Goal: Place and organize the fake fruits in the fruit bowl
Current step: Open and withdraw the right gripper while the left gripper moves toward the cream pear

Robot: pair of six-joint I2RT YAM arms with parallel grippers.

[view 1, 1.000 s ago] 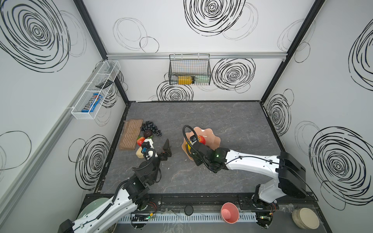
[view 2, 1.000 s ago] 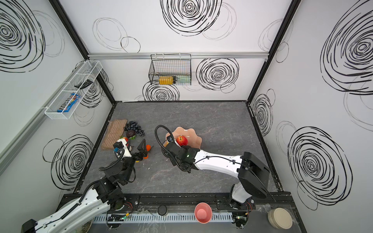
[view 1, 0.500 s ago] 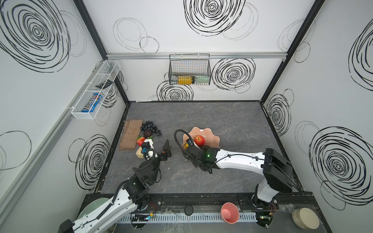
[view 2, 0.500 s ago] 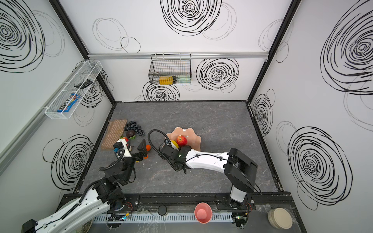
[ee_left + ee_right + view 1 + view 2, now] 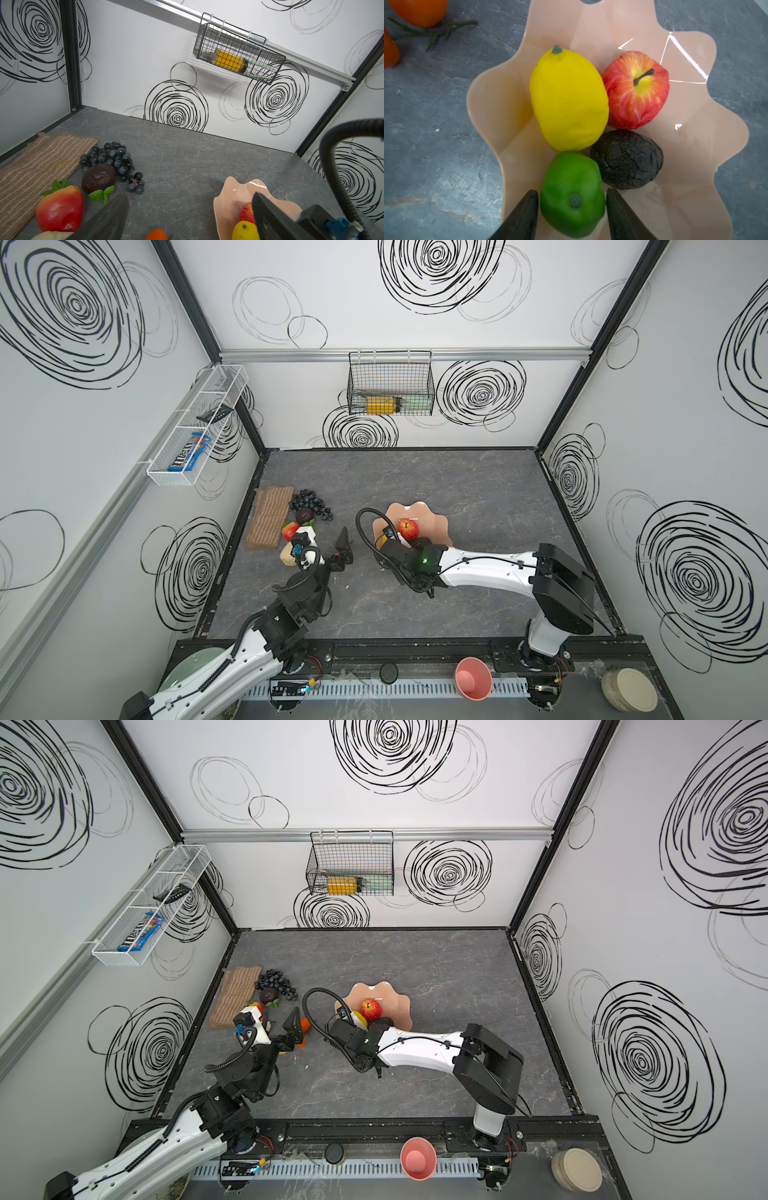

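Fruit on my left lies loose on the gray tabletop. A woven mat sits by the left wall, with the black grape bunch just beside it. A dark brown fruit with green leaves touches the grapes. Near it lies a red fruit with leaves, its side against the mat's edge. The beige pear shows partly from under my left wrist.

My left gripper stands spread wide with nothing between the fingers. It hangs over the table between most of the loose fruit and the bowl. A tiny orange sits low in the wrist view, between the fingers' bases. In a top view two tiny oranges lie just off the fruit bowl's left rim.

The fruit bowl stands near mid-table and holds four pieces, packed close together: lemon, red apple, avocado and lime. The lemon touches the apple, and the lime sits against the lemon's end.

My right gripper straddles the lime, one finger close at each side. Whether the fingers press on it or stand just clear, I cannot tell.
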